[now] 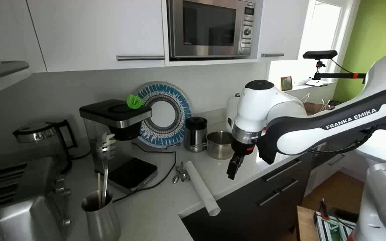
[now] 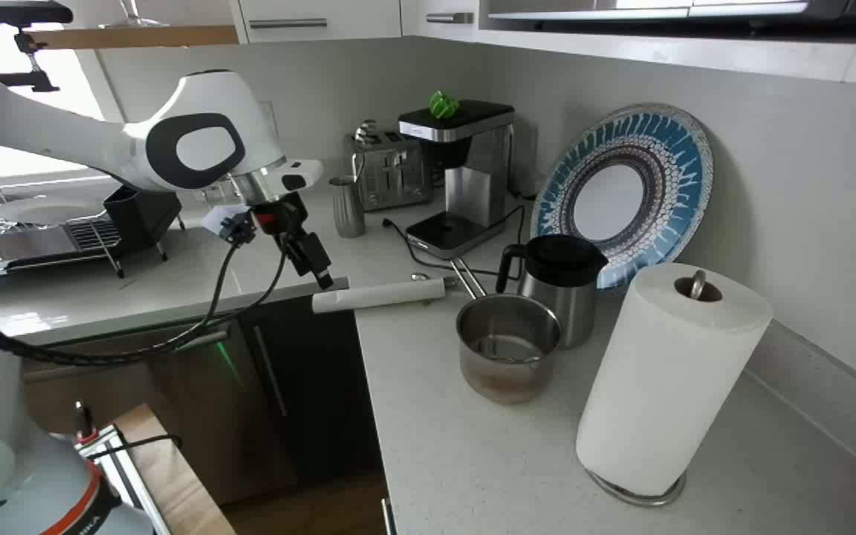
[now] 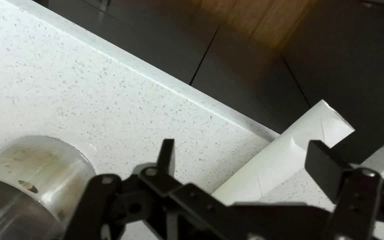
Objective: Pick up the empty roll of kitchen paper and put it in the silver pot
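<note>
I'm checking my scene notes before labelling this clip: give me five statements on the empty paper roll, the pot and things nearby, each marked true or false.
1. The empty paper roll juts past the edge of the counter. True.
2. The gripper is clamped on the roll. False: the gripper is open and holds nothing.
3. The silver pot wears a lid. False: the pot is open-topped.
4. A black-lidded steel jug stands beside the pot. True.
5. A green item sits on the coffee maker. True.

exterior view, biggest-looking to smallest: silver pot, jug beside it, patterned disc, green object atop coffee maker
In an exterior view:
1. Patterned disc
2. Silver pot and jug: too alike to rank
3. Green object
</note>
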